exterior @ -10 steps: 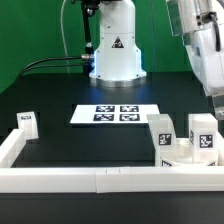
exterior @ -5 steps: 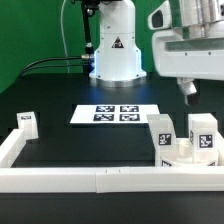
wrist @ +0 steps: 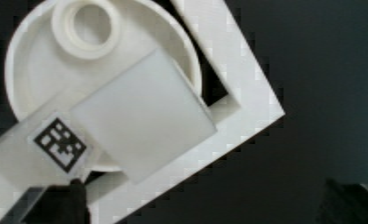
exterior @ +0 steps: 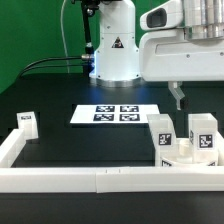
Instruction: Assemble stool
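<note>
Seat disc [wrist: 65, 80]: round, rimmed, white; lies in the corner of the border rail [wrist: 234, 70], at the exterior view's right.
Tagged leg [wrist: 142, 112]: overlaps the disc in the wrist view; whether it stands on the disc or beside it, cannot tell.
Right legs: first leg [exterior: 160, 133] and second leg [exterior: 203, 134] stand upright, near each other, just inside the rail.
Left leg [exterior: 27, 122]: upright by the rail, well apart from the others.
Gripper [exterior: 179, 98]: above the right legs, clear of them; claw released, grasping nothing.
Marker board [exterior: 115, 114]: flat on the table [exterior: 50, 105].
</note>
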`<state>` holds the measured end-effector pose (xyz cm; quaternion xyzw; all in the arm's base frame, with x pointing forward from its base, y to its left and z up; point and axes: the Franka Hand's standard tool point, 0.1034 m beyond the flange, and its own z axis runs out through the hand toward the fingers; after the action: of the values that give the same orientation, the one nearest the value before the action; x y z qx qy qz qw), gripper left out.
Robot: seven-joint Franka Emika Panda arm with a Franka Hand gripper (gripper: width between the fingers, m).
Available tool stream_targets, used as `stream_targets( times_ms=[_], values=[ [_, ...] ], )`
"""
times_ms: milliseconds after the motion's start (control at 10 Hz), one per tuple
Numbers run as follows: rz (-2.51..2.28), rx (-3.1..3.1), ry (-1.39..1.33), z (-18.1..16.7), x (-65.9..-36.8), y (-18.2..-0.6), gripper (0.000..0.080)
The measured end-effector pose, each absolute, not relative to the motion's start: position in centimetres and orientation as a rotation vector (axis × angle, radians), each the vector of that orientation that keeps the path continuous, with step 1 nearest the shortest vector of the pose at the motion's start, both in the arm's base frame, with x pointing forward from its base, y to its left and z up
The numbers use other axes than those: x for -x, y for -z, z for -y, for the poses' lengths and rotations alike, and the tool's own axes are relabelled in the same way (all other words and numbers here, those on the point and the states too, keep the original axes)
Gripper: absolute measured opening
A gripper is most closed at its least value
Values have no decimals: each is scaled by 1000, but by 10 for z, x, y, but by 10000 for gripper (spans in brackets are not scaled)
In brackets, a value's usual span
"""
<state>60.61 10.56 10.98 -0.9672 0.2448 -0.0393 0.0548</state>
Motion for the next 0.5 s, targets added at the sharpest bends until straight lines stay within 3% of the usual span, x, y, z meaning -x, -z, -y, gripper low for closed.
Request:
stream_targets(
  times_ms=[400, 500],
  values=[
    [176, 3192, 111, -105, -608, -103, 649],
    [193, 3191, 121, -104, -610, -104, 649]
  ],
)
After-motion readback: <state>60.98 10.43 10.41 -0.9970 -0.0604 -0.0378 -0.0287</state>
